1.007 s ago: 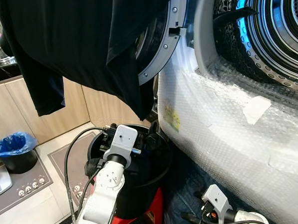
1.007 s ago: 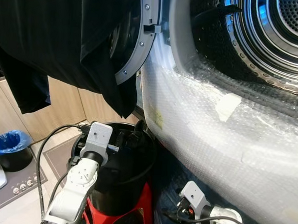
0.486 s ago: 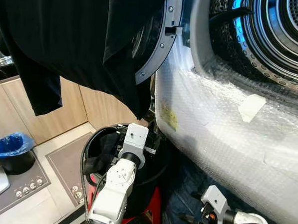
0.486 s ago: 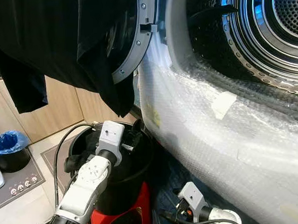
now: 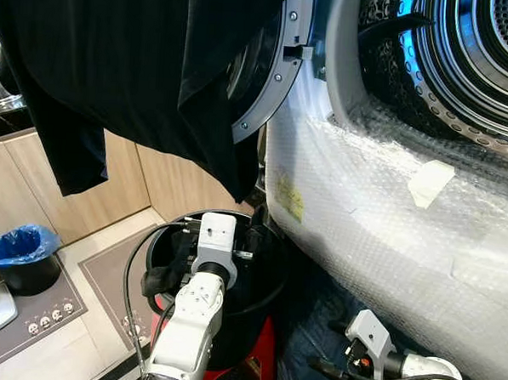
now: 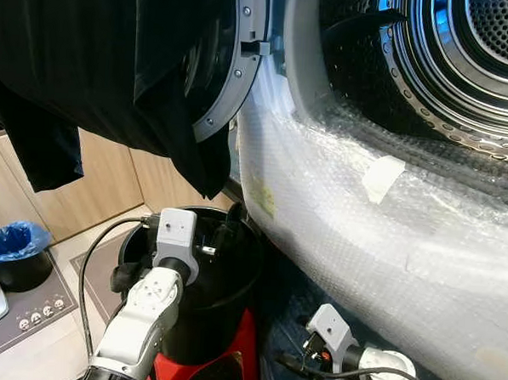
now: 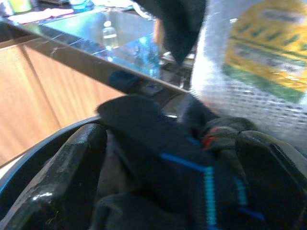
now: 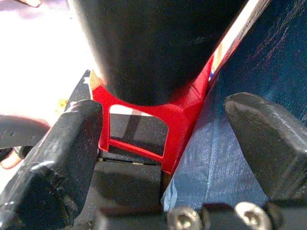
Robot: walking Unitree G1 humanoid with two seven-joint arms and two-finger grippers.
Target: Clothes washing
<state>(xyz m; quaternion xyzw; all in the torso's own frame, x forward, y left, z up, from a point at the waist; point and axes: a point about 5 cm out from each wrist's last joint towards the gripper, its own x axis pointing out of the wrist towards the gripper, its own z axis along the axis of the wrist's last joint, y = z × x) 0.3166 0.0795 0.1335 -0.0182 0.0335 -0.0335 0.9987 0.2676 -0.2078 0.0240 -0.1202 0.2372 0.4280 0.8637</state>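
Since half a second ago the left gripper (image 7: 168, 172) has lowered slightly over the black bucket (image 5: 266, 284), jaws spread around the dark clothes (image 7: 158, 158) inside, so a grab looks imminent; the right gripper (image 8: 163, 143) hangs idle, jaws spread.

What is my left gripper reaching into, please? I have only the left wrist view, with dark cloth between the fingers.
Observer: A black bucket standing on a red stool below the washer's open door.
Operator: Is the left gripper closed on the cloth?
Observer: No, the fingers are spread either side of a dark garment with blue stripes.
Operator: And the right gripper?
Observer: It is low beside the stool, open, holding nothing.
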